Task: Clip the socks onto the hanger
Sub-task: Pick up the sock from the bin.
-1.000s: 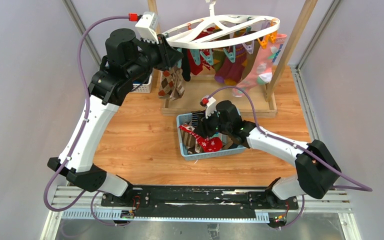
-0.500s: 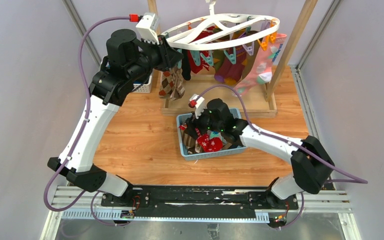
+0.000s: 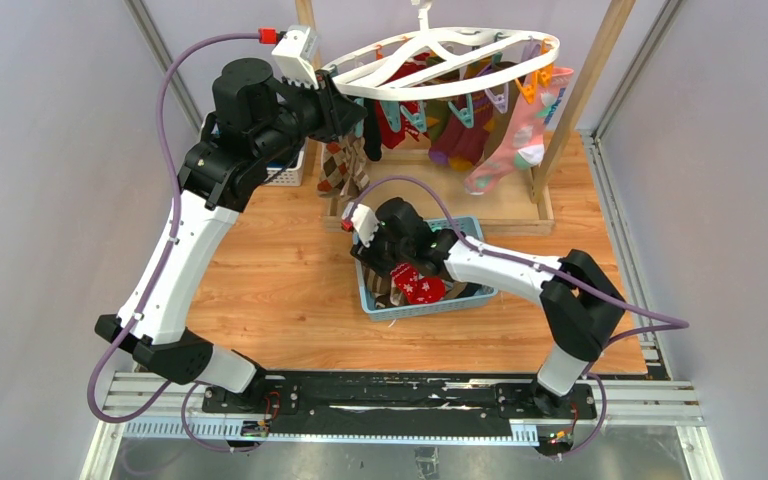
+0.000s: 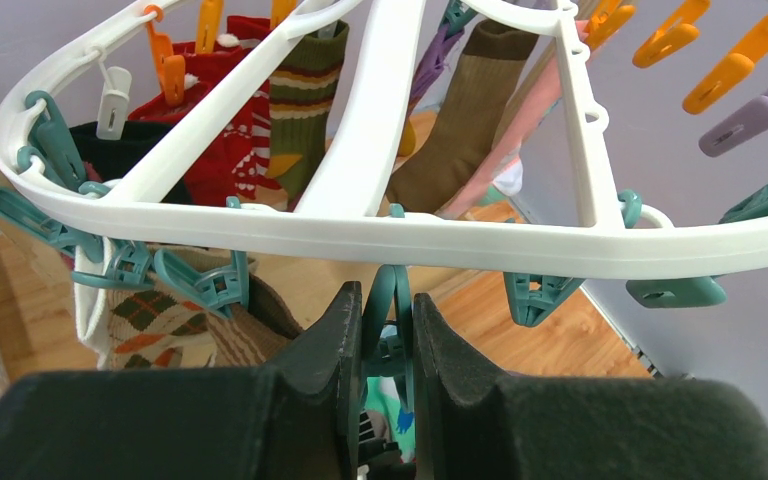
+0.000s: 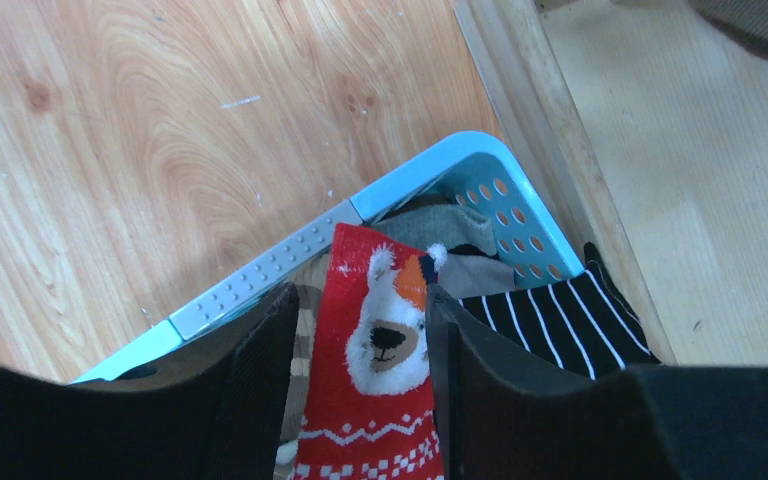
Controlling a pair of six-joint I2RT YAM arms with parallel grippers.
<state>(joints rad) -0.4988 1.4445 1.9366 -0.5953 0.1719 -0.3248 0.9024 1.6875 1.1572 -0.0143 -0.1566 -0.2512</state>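
Right hand (image 5: 360,300) shifted left, over blue basket (image 5: 440,165), red sock (image 5: 380,400), striped sock (image 5: 550,320) inside

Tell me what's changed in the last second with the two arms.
The right gripper swept left across the blue basket; its open fingers now straddle the red sock, with no visible grip on it. The left gripper stayed shut on a teal clip of the hanger. The hung socks look unchanged.

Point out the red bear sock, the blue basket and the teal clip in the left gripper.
red bear sock (image 5: 388,338), right wrist view, the bear's face.
blue basket (image 5: 457,158), right wrist view, its corner rim.
teal clip (image 4: 378,312), left wrist view, its handle.
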